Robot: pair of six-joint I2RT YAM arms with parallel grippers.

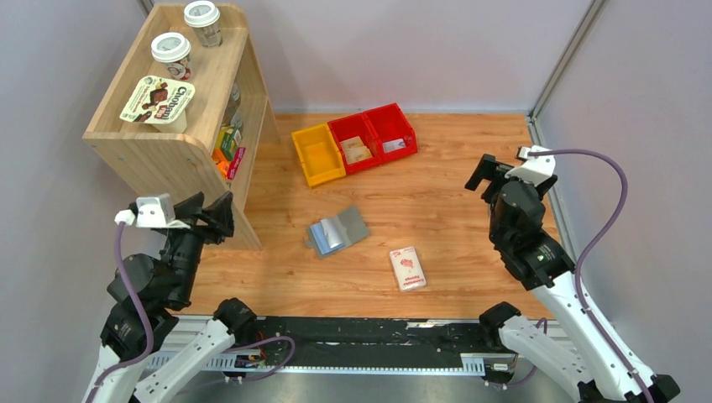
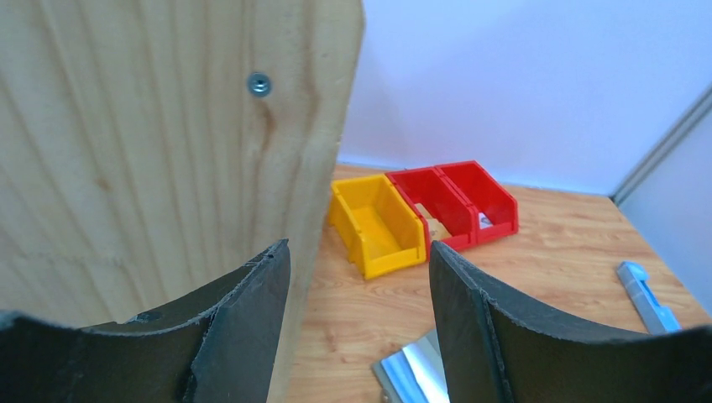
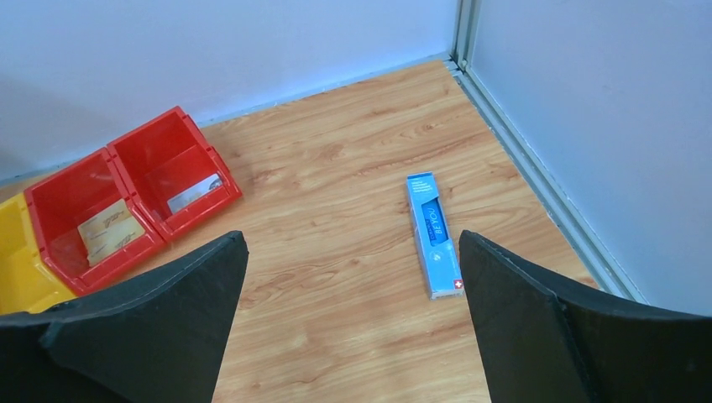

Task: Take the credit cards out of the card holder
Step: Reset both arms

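Observation:
The grey card holder (image 1: 337,231) lies open on the wooden table's middle, pale blue-grey pockets up; its corner shows in the left wrist view (image 2: 413,369). No card shows sticking out of it. A tan card (image 1: 356,150) lies in the middle red bin and a whitish-grey card (image 1: 393,146) in the right red bin; both show in the right wrist view, tan (image 3: 109,228) and whitish-grey (image 3: 193,193). My left gripper (image 1: 210,214) (image 2: 359,248) is open and empty beside the shelf. My right gripper (image 1: 487,175) (image 3: 353,239) is open and empty, raised at the right.
A wooden shelf (image 1: 180,143) with cups and snacks stands at the left, close to my left gripper (image 2: 168,151). A yellow bin (image 1: 318,154) adjoins the red bins. A white-and-pink packet (image 1: 408,269) lies near the front. A blue box (image 3: 437,235) lies near the right wall.

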